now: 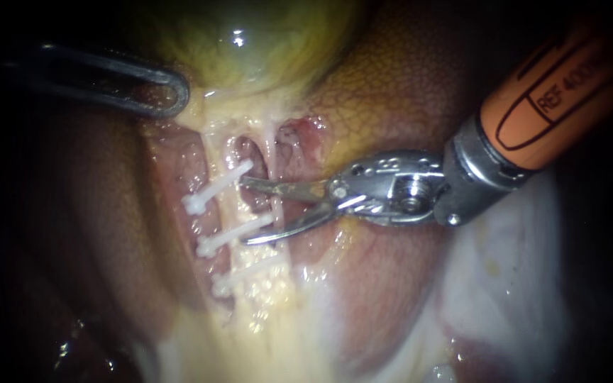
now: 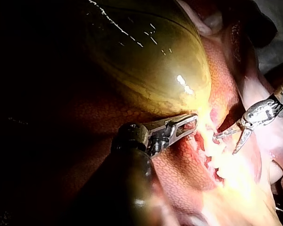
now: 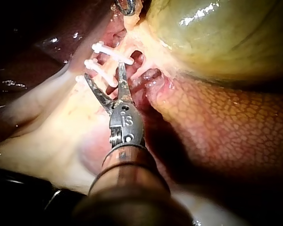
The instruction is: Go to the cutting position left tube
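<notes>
At ten o'clock my left instrument is clamped on the neck of the gallbladder. The left tube, crossed by three white clips, runs from centre toward seven o'clock. My right instrument, entering from two o'clock with blades spread, reaches only that tube's right edge; I would advance until the tube sits fully between the blades, clear of both neighbouring clips.

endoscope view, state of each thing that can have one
left tool: shut on the gallbladder's lower edge
right tool: blades open, at the clips
clips: three, closed across the left tube
left tube: whole, not yet cut
gallbladder: full, unopened
</notes>
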Tool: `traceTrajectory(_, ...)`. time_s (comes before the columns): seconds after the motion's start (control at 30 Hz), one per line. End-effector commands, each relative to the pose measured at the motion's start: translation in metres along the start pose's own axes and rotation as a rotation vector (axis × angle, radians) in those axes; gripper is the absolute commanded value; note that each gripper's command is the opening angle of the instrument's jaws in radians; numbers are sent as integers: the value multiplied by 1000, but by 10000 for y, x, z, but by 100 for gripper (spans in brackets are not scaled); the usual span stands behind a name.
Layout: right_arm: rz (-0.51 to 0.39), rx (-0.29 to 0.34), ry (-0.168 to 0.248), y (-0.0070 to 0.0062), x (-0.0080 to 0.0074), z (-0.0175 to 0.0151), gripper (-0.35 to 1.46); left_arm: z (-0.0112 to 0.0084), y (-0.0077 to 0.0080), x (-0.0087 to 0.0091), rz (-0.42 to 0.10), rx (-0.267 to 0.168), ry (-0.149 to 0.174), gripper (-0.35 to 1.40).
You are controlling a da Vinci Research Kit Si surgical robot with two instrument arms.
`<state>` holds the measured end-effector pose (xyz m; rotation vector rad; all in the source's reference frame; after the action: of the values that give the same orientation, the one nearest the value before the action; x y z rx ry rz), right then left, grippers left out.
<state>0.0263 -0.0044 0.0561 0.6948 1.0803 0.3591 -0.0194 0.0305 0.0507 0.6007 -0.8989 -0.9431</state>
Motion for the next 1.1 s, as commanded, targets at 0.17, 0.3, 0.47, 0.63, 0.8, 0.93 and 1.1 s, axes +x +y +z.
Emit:
traceTrajectory(0.17,-11,11,-16,10,-11,3,126,0,0,0,0,0,0,-35)
traceTrajectory(0.3,-23,28,-19,18,-17,4,126,0,0,1,1,0,0,-35)
traceTrajectory(0.47,-36,52,-22,29,-18,5,126,0,0,1,1,0,0,-35)
traceTrajectory(0.63,-42,104,3,38,-18,6,126,0,0,1,1,-1,0,-35)
traceTrajectory(0.8,-62,184,27,40,-15,9,126,0,0,1,1,-1,0,-35)
traceTrajectory(0.93,-79,252,52,44,-8,23,126,0,0,1,1,-1,0,-35)
traceTrajectory(1.1,-101,327,56,39,-3,38,124,0,0,1,1,-1,0,-35)
